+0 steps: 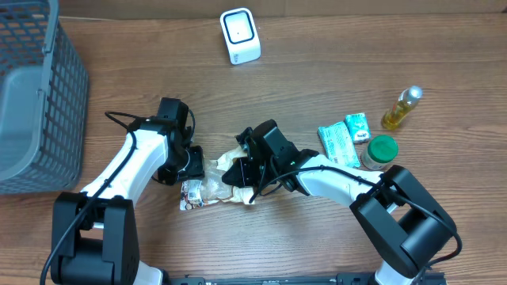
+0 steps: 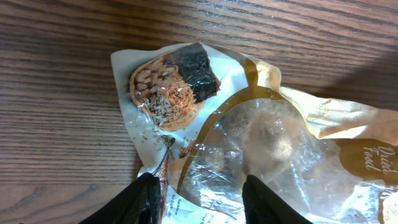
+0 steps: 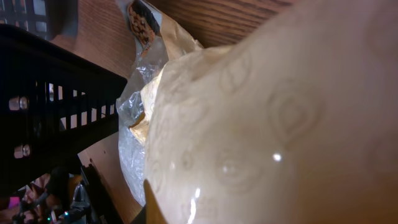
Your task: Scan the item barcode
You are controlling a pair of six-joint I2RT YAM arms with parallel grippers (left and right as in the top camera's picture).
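Snack packet (image 1: 207, 184): lies crumpled mid-worktop (image 1: 317, 63), nearer the near edge, between the two claws. Only the overhead view shows its whole outline.
Left gripper (image 2: 202, 198): jaws parted, with one finger (image 2: 144, 198) by the packet's printed end and the other over the clear window. Only the left wrist view shows this gap and the printed food picture clearly.
Right gripper (image 1: 242, 170): at the packet's right end. Cream wrapper fills its own view and hides the fingers, so neither its opening nor any hold can be told.
Scanner (image 1: 239, 36): white, near the far edge, well apart from the packet; overhead only.
Basket (image 1: 47, 103): grey, at the left edge.
Green packets (image 1: 346, 134), bottle (image 1: 402, 108), green-lidded jar (image 1: 382, 150): grouped toward the right edge; overhead only.
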